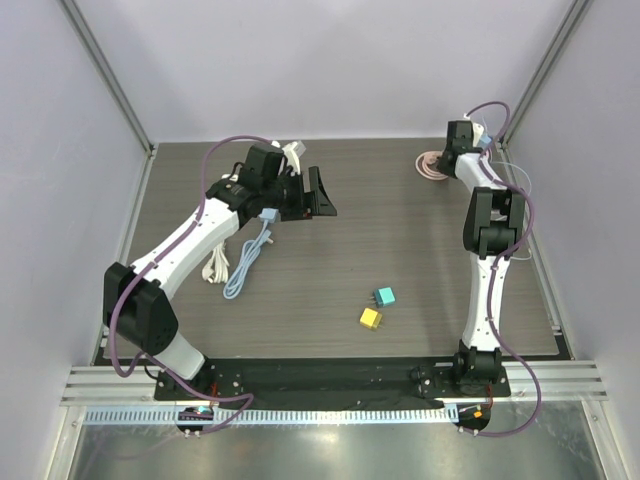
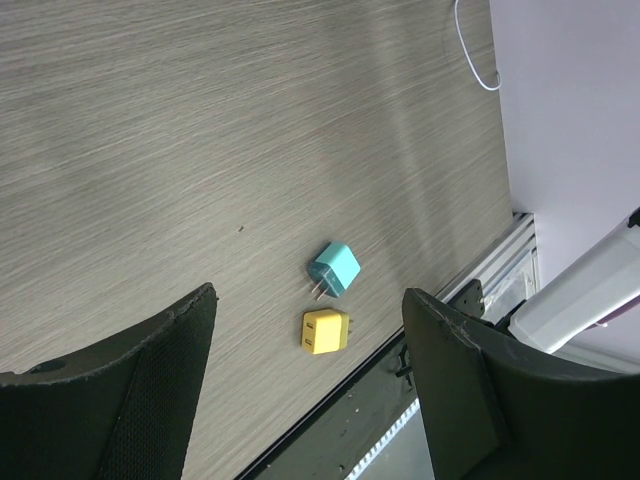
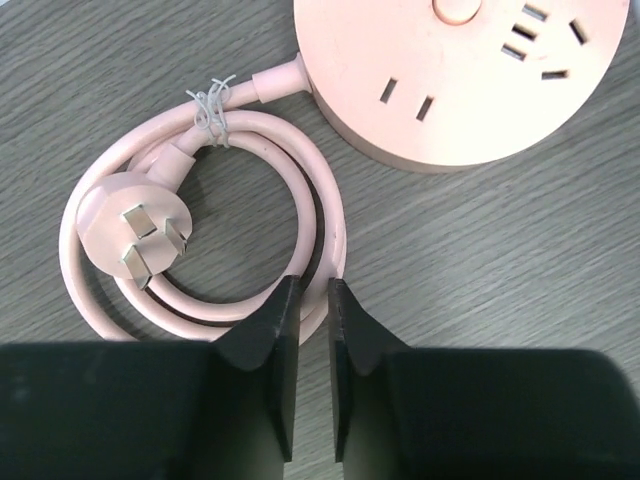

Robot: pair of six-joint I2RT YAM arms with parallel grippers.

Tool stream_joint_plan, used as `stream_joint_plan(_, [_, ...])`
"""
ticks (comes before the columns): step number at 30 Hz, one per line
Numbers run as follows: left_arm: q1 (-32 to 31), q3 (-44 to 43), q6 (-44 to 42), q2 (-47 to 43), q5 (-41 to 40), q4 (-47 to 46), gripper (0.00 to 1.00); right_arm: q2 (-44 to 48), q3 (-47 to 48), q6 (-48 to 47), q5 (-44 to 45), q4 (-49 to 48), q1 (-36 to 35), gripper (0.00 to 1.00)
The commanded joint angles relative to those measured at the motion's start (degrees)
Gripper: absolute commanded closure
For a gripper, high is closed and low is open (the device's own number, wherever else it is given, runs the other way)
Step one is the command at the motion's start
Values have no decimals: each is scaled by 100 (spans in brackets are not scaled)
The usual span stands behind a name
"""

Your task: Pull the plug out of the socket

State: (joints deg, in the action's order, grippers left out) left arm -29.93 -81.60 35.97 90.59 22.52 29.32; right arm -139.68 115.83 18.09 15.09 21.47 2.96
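Legible text, labels, brands, numbers, signs: none in any view.
- Pink socket (image 3: 400,60), top face: no readable marking.
- Its cord plug (image 3: 130,225): none readable.
- Teal plug (image 2: 335,268) and yellow plug (image 2: 325,331): too small to tell any print.

1. The pink socket (image 3: 450,80), just ahead of the right gripper (image 3: 314,290), is cut off by the top and right edges of the wrist picture.
2. The nearest loop of its cord (image 3: 330,230) disappears behind the fingertips (image 3: 270,330).
3. From above, the right gripper hides the socket; only the coil shows beside it.
4. A white cable (image 2: 468,55), well ahead of the left gripper (image 2: 308,295), runs off the top edge.
5. A white object (image 1: 294,152) behind the left wrist is mostly hidden; what it is cannot be told.
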Motion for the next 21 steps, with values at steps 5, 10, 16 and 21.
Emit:
stream_joint_plan(5, [-4,4,-72,-234,-20,-207,25,19,-244,-226,81,419,-331,88])
stream_joint_plan(10, [-4,22,-72,-199,-29,-207,25,484,-946,-218,-164,533,-735,97])
stream_joint_plan(16, [-4,22,-107,-182,-108,-199,25,1082,-1870,-147,-595,647,-1052,97])
stream_joint_plan(21, [-4,30,-107,-156,-90,-190,25,1801,-2933,-165,-745,552,-1438,97])
